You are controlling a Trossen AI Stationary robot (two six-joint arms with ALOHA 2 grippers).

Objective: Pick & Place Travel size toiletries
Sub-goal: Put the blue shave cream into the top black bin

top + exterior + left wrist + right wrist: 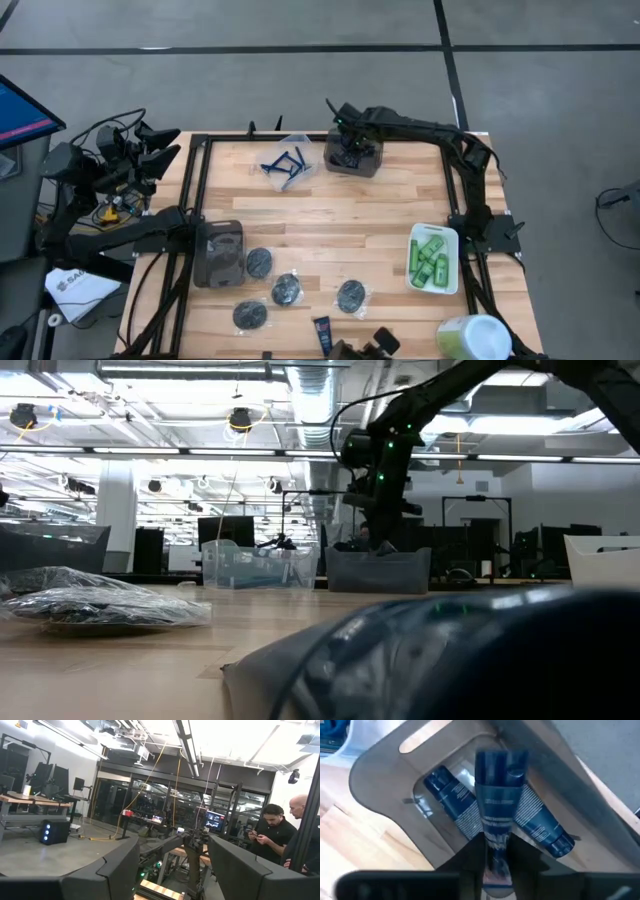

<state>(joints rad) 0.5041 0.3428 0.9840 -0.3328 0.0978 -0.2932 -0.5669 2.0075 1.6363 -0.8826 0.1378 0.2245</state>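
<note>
My right gripper hangs over the grey bin at the table's far middle, shut on a dark navy tube. Two more navy tubes lie side by side on the bin's floor. Blue razors lie in the clear bin beside it. Green mini bottles fill the white tray at the right. Several wrapped dark discs and one navy tube lie on the wood near the front edge. My left gripper is open, parked off the table's left side. My right gripper pinches the navy tube by its upper end between its two fingers, coming from above and pointing steeply down. The tube runs on in line with the fingers and hangs below them over the grey bin's opening, its lower end above the two tubes inside.
A second grey bin stands at the near left. A large white-topped tub sits at the near right corner. Bare wood shows in the table's middle. People stand in the room beyond the table.
</note>
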